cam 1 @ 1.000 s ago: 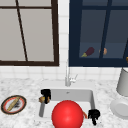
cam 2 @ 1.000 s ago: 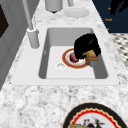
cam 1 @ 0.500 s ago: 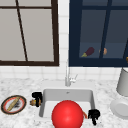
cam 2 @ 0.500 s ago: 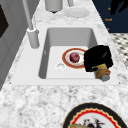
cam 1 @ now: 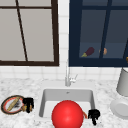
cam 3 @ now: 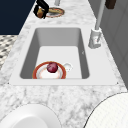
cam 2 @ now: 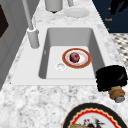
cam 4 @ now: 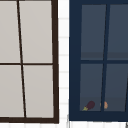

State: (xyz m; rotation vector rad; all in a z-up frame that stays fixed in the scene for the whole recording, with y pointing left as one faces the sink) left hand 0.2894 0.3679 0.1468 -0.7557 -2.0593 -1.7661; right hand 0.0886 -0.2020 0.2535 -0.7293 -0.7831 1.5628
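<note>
The left hand [cam 1: 28, 103], black and human-like, hangs over the marble counter's [cam 1: 15, 120] left part, between the sink's left rim and the dark-rimmed round plate [cam 1: 10, 105] that carries a tan stick-shaped piece of food; its fingers are curled around a small brown cylinder with a grey end [cam 2: 116, 93], which juts out below the hand in the left side view. In that view the hand [cam 2: 111, 78] sits just off the white rectangular sink's [cam 2: 72, 37] near right corner, above the counter and close to the patterned plate [cam 2: 95, 117] at the bottom edge. The right side view shows the same hand [cam 3: 41, 7] at the far left corner of the counter, beside that plate [cam 3: 55, 11]. The right hand [cam 1: 93, 115] hovers at the sink's front right corner, fingers curled downward with nothing visible in them. Inside the basin lies an orange-rimmed white plate [cam 2: 83, 60] holding a dark red round fruit [cam 2: 74, 57], next to the drain [cam 2: 60, 66]. A large red sphere [cam 1: 67, 115] covers the front of the basin in the front view. A chrome faucet [cam 1: 68, 77] stands at the back rim, and a plain white plate [cam 1: 120, 108] and a grey cylindrical pot [cam 1: 123, 82] sit on the right part of the counter.
</note>
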